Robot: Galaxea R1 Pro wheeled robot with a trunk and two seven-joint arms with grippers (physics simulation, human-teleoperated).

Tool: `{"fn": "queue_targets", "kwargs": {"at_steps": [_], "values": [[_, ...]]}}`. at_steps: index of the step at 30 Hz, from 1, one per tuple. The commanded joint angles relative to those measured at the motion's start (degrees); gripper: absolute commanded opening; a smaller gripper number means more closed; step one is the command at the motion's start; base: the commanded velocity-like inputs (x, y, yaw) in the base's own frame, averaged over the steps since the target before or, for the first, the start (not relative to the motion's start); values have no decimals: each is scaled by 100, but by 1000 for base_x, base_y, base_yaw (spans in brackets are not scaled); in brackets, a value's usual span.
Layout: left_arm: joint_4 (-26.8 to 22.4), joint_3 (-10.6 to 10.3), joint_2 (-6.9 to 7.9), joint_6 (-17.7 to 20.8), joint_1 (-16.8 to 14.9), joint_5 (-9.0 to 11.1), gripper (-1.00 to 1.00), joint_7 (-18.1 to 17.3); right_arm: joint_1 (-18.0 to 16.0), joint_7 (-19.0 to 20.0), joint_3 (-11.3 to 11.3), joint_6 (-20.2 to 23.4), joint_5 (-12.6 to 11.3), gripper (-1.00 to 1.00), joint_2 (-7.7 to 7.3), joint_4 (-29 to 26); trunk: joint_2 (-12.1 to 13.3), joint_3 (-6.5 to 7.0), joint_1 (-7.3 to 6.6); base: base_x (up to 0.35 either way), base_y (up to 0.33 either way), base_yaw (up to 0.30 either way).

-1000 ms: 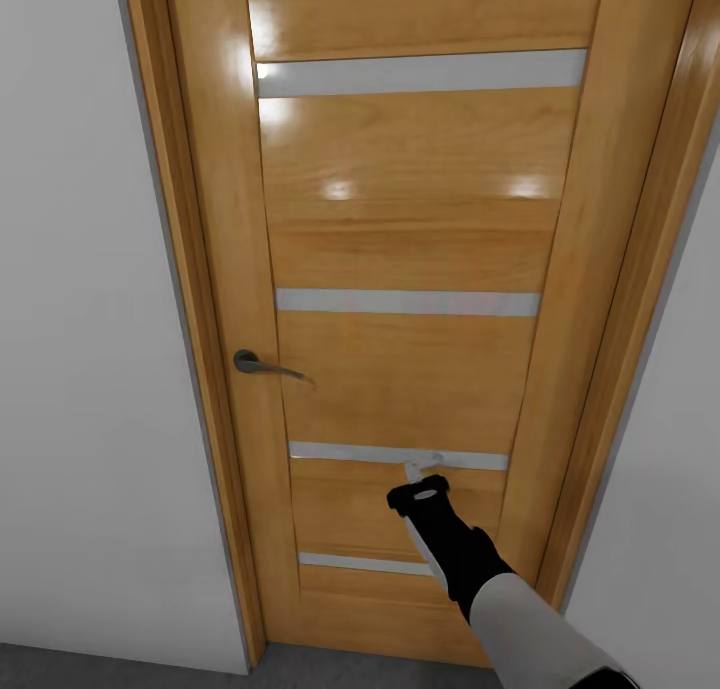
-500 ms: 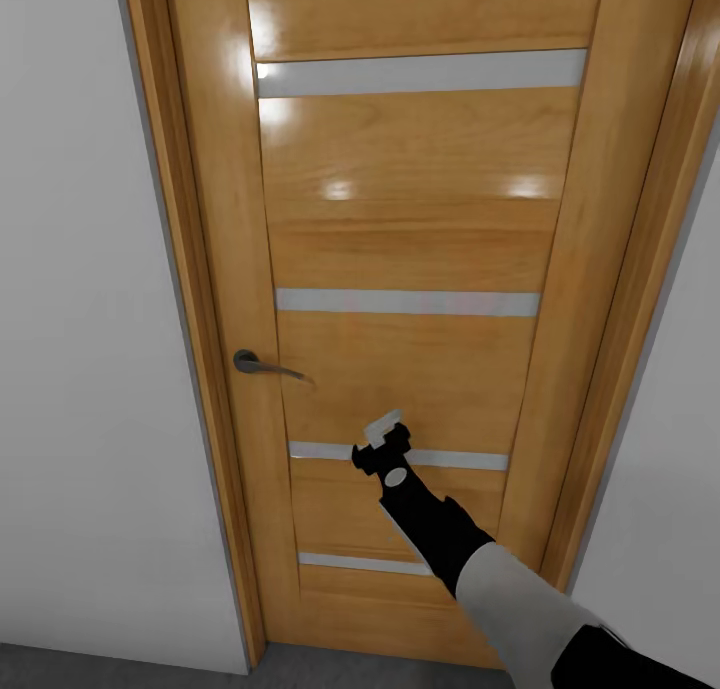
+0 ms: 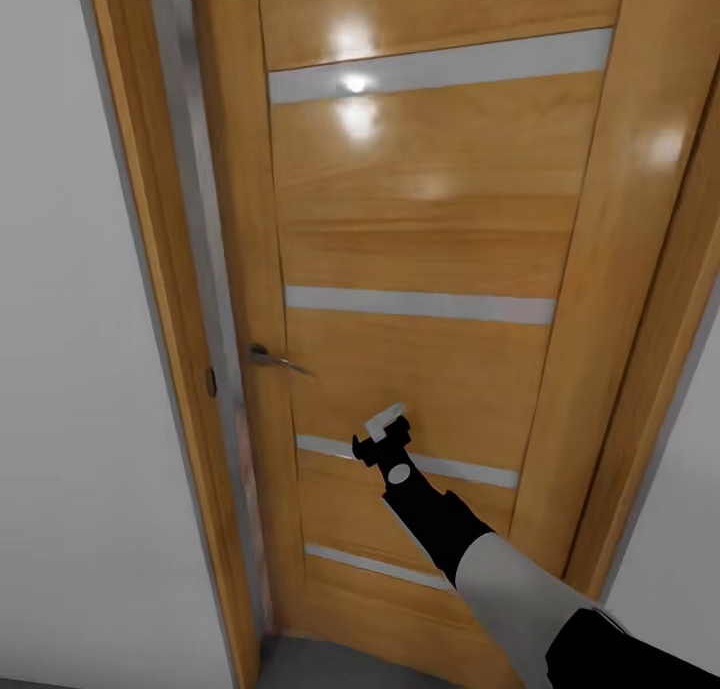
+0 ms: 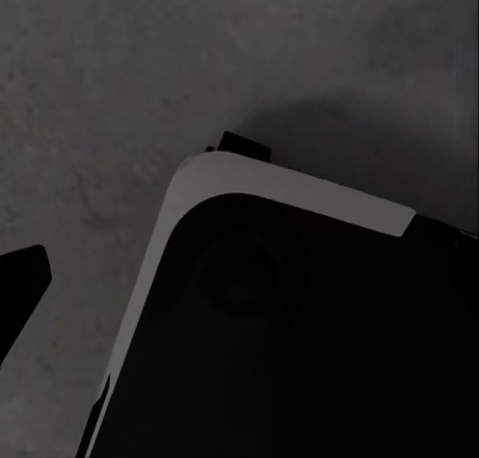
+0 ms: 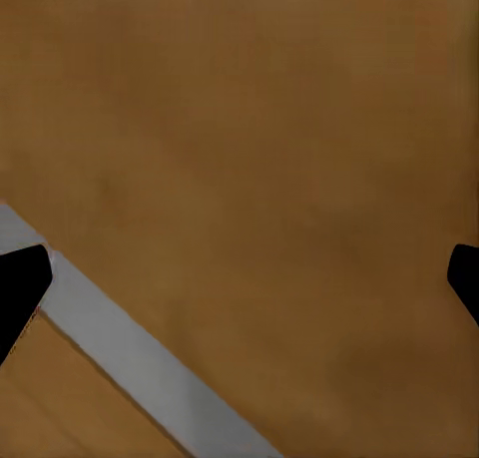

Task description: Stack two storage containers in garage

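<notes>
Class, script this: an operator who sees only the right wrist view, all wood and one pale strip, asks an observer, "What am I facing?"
Observer: A door. The right gripper is at its lower half, open.
Operator: Is the door shut?
Observer: No, a gap runs along its handle edge.
Operator: And the left arm?
Observer: Its camera looks at dark grey floor.

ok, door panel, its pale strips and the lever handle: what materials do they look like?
Door: glossy varnished wood, going by visible grain and bright light reflections. Strips: flat pale grey inlays, perhaps frosted glass or metal; can't tell. Handle: dark grey, looks like metal.
</notes>
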Motion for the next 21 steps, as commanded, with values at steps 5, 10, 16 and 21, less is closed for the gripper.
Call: {"fn": "queue_targets", "kwargs": {"at_steps": [5,10,16,21], "values": [[-2,-10,-2,-14,-1,21,100,5,-9,-46,145,46,61,100,0,-1,-2,-5,3,303,0,0],[-2,-10,-2,-14,-1,18,100,5,-9,-49,422,46,62,100,0,66,-2,-5,3,290,0,0],[-2,-17,-2,-14,-1,18,100,5,-9,-49,476,19,51,100,0,452,-2,-5,3,284,0,0],[-2,-15,-9,-19,-1,18,100,6,-9,-50,479,-234,49,100,0,996,-2,-5,3,228,0,0]]}}
